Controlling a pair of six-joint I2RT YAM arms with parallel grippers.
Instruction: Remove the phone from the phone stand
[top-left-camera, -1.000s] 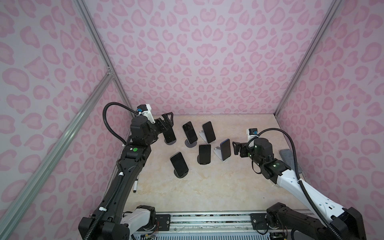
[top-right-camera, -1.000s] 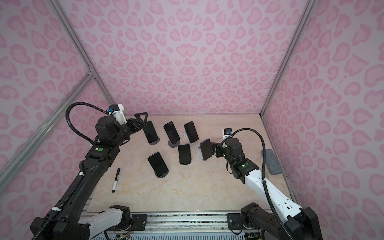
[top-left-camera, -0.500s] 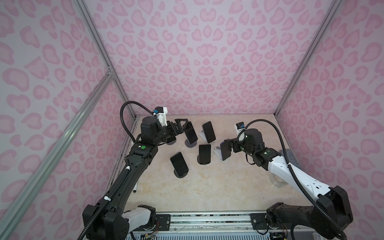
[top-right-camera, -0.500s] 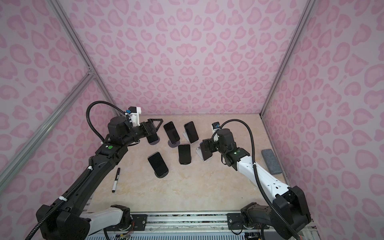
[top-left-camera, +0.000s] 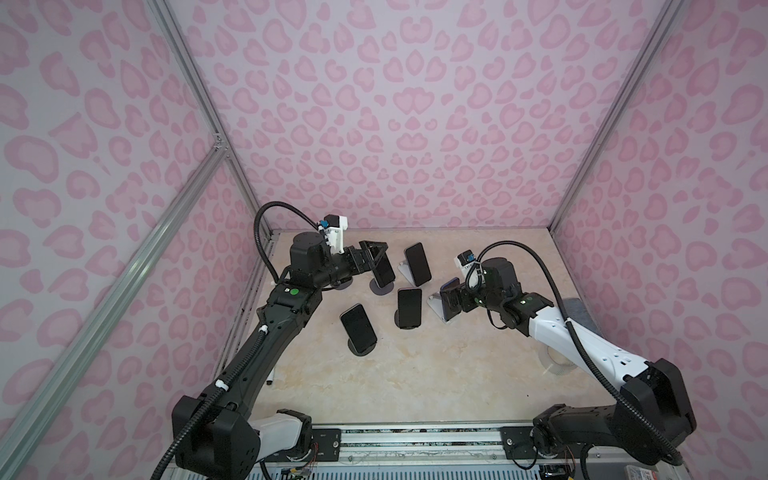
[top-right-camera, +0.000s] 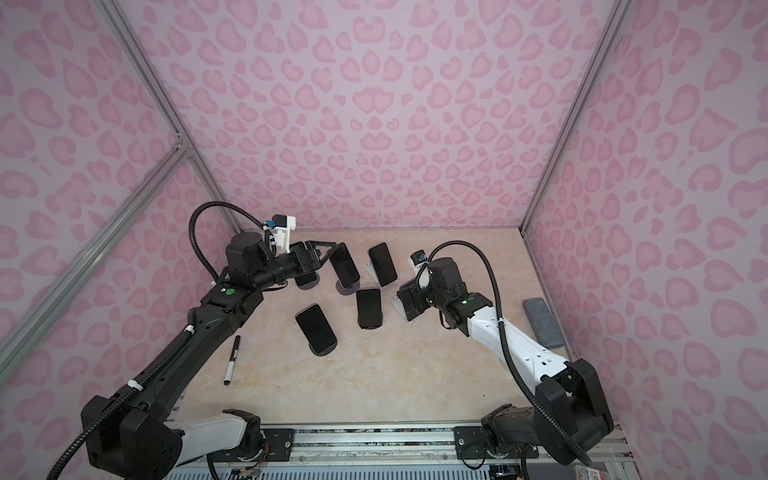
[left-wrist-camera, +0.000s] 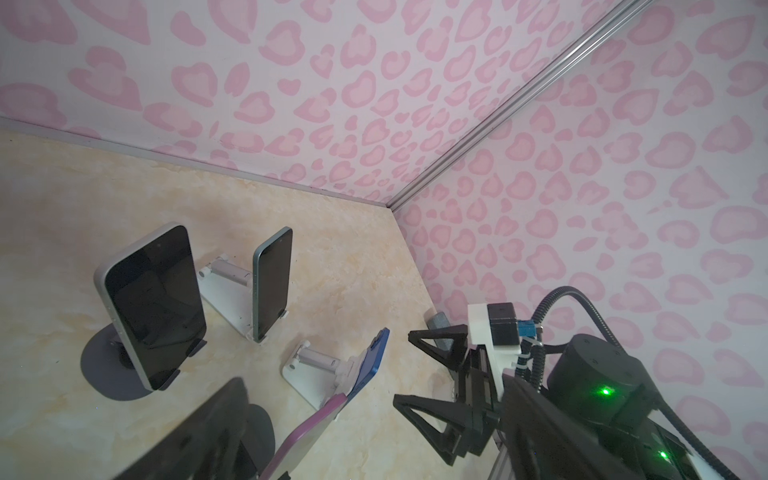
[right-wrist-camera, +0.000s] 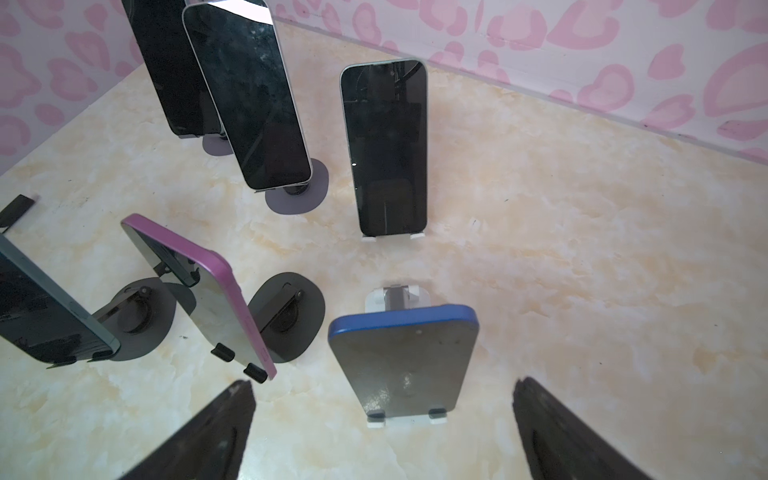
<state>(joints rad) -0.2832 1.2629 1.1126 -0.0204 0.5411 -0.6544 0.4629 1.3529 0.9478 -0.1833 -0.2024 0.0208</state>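
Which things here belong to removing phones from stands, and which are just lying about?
Job: blue phone, its white stand, right gripper, jaws open; left gripper, jaws open, by the silver-edged phone on a grey round stand; four more phones on stands.
Lying about: marker pen, grey block, clear ring half under the right arm.

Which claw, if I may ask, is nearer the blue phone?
Right. The right claw sits before the blue phone; the left claw is farther off, by a pale-edged phone.
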